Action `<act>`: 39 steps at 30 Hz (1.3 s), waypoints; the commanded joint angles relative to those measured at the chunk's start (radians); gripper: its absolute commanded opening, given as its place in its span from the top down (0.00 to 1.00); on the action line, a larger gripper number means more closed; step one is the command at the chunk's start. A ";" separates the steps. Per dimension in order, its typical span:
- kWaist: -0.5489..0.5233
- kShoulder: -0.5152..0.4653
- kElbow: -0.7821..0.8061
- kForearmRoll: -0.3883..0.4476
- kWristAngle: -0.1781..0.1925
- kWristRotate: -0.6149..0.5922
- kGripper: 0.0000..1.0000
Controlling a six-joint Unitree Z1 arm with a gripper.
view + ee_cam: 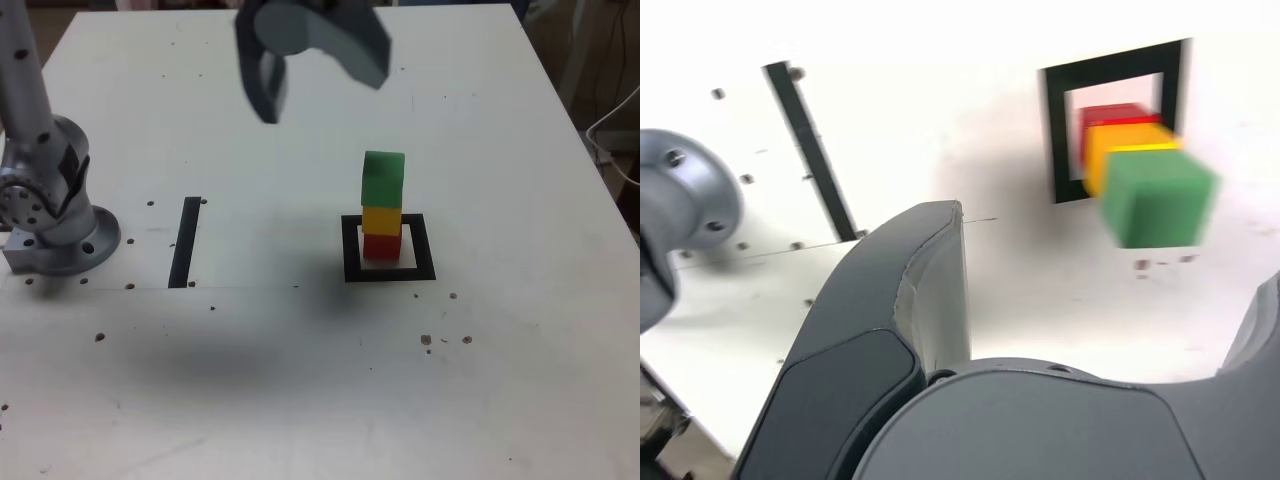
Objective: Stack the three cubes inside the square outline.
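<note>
In the exterior view, starting at the left, my base (60,215) sits bolted to the white desk (300,380). Just beside it to the right lies a straight black strip (185,242). Further right and high above the desk hangs my end effector (315,75), its jaws spread wide with nothing between them, well apart from the cubes. Right again is the square outline (390,272), and inside it stands the stack: the red cube (381,247) on the white centre, the yellow cube (382,219) on top of it, the green cube (384,179) on top of that, sitting a little skewed. Small dark specks dot the desk near the outline.
</note>
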 commanded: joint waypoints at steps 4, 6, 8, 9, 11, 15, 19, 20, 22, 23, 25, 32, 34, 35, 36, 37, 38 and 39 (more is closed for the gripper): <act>0.003 -0.047 0.096 -0.010 -0.002 -0.001 0.01; 0.003 -0.059 0.139 -0.016 0.000 -0.001 0.01; 0.003 -0.068 0.194 -0.029 0.002 -0.001 0.01; 0.003 -0.071 0.218 -0.037 0.001 -0.001 0.01; 0.003 -0.074 0.265 -0.057 -0.004 -0.002 0.01; 0.008 -0.072 0.354 -0.102 -0.017 -0.002 0.01; 0.018 -0.067 0.440 -0.152 -0.014 -0.002 0.01; 0.019 -0.066 0.461 -0.167 -0.012 -0.003 0.01; 0.020 -0.064 0.497 -0.194 -0.009 -0.003 0.01; 0.020 -0.063 0.513 -0.207 -0.008 -0.003 0.01; 0.020 -0.058 0.541 -0.228 -0.006 -0.003 0.01; 0.020 -0.042 0.609 -0.280 0.008 -0.030 0.01; 0.020 -0.045 0.623 -0.291 0.012 -0.040 0.01; 0.020 -0.048 0.630 -0.296 0.013 -0.044 0.01; 0.020 -0.052 0.637 -0.299 0.013 -0.047 0.01; 0.020 -0.055 0.643 -0.301 0.014 -0.050 0.01; 0.020 -0.058 0.648 -0.302 0.014 -0.052 0.01; 0.020 -0.059 0.653 -0.301 0.013 -0.053 0.01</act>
